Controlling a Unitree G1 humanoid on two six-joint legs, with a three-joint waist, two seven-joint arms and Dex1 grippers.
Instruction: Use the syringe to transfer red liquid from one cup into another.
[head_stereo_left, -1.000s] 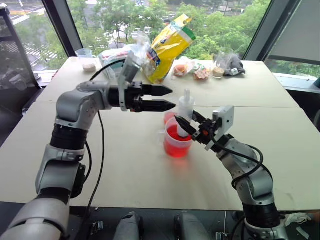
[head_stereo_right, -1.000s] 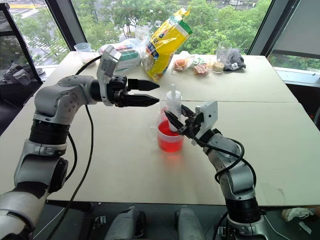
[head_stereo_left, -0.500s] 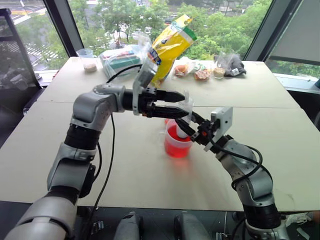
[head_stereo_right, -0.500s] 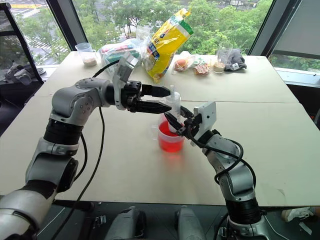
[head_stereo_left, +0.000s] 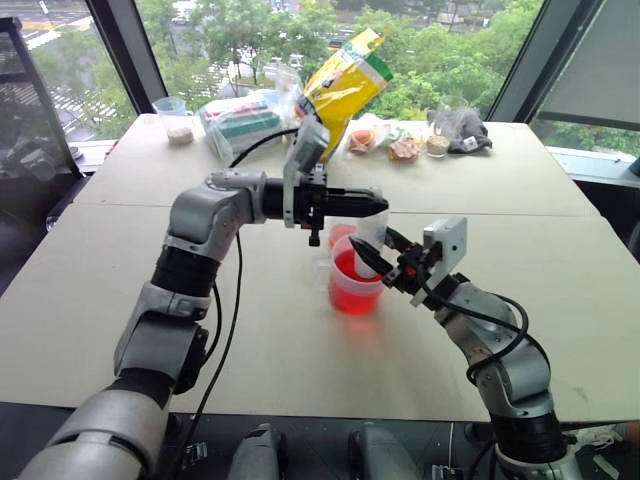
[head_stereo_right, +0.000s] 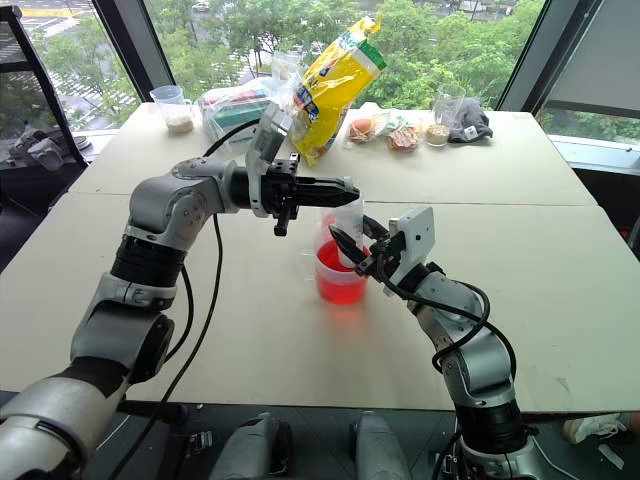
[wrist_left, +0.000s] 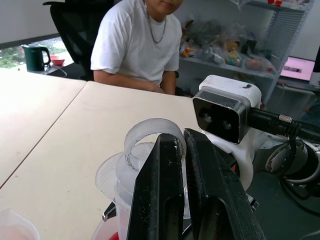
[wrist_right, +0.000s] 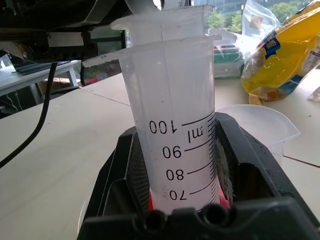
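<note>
The syringe stands upright with its lower end in the wide handled cup of red liquid at the table's middle. My right gripper is shut on its clear barrel, whose printed scale faces the right wrist view. Coming level from the left, my left gripper is shut on the white plunger top. The narrower cup, red at its bottom, stands just behind the wide cup and is partly hidden by the left gripper.
Along the table's far edge stand a yellow bag, a clear cup with beige contents, snack packets and a dark bundle. A person in a white shirt sits beyond the table.
My left gripper has moved right, over the syringe's top, and has shut on the plunger. The right gripper and the syringe barrel have kept still.
</note>
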